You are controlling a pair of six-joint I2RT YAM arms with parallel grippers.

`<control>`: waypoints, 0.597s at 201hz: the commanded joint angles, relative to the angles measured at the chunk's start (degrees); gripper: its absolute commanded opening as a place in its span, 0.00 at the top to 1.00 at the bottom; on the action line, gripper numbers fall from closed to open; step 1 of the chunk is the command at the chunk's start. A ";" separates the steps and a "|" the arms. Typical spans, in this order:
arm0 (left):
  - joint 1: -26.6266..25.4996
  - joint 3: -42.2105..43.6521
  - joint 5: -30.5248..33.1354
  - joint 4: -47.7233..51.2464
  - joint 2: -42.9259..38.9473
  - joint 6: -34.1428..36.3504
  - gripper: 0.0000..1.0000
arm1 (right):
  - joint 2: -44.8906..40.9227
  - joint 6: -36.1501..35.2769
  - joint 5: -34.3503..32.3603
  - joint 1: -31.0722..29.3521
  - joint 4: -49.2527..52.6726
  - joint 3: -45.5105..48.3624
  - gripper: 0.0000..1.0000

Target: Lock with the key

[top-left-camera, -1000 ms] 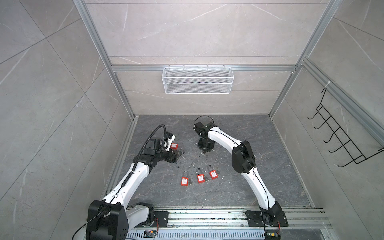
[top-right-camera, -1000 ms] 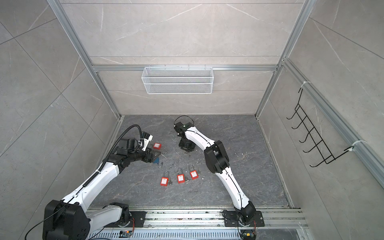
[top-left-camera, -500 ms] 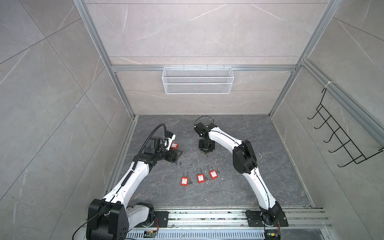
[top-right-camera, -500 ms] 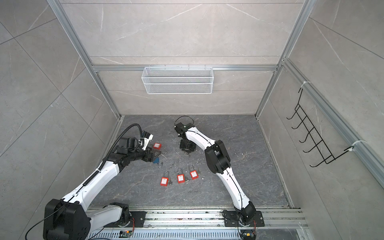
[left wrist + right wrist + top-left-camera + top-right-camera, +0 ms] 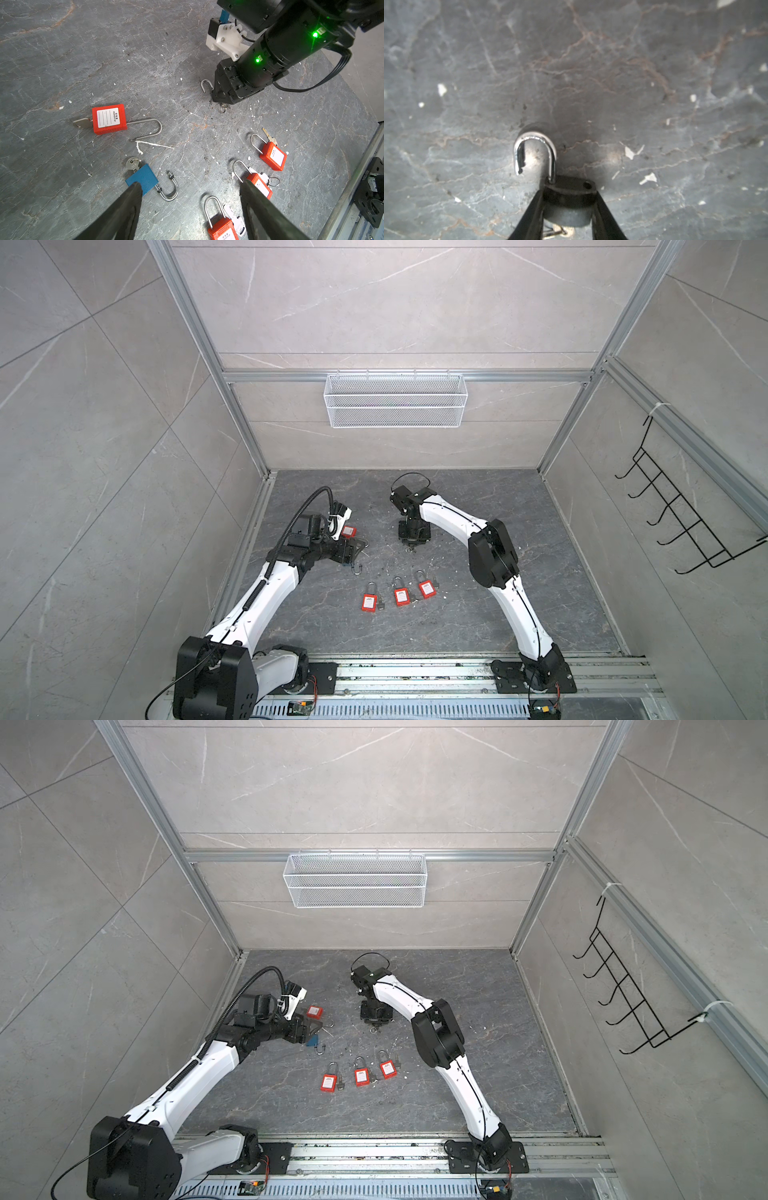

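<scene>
The right claw [image 5: 412, 540], mid-frame in a top view, pinches a dark padlock [image 5: 569, 214] down at the tabletop [image 5: 633, 83], its shackle [image 5: 535, 149] standing open (a key ring [image 5: 223, 108] peeks out beside it). I'd hold it firm while the left claw [image 5: 191, 184], spread wide, presses the shackle squarely home.

Left arm reaches forward and low, the left gripper [image 5: 191, 182] spread wide and holding nothing. Right arm folds steeply downward, the right gripper [image 5: 569, 193] pinching a black padlock [image 5: 568, 217].

Padlock row [image 5: 401, 596] mid-floor; another padlock [image 5: 348, 532] behind-left; basket [image 5: 395, 400] on back wall.
</scene>
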State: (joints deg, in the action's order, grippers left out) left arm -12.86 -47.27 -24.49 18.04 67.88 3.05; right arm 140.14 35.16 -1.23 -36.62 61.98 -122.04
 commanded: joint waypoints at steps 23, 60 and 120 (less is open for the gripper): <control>0.19 -2.13 -1.61 -0.27 -0.21 1.20 0.24 | -4.09 -12.78 2.79 -0.30 -2.21 4.59 0.65; 0.14 -1.94 -1.80 -0.65 -0.03 0.78 0.24 | -5.22 -12.70 1.22 -0.36 -1.19 4.75 0.47; 0.15 -1.86 -1.88 -1.25 0.06 0.43 0.24 | -9.11 -0.39 -0.26 -0.65 -5.72 10.55 0.45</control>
State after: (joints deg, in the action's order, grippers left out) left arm -12.86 -47.46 -24.62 17.96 67.88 3.05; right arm 133.69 28.88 -0.10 -36.82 57.49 -113.27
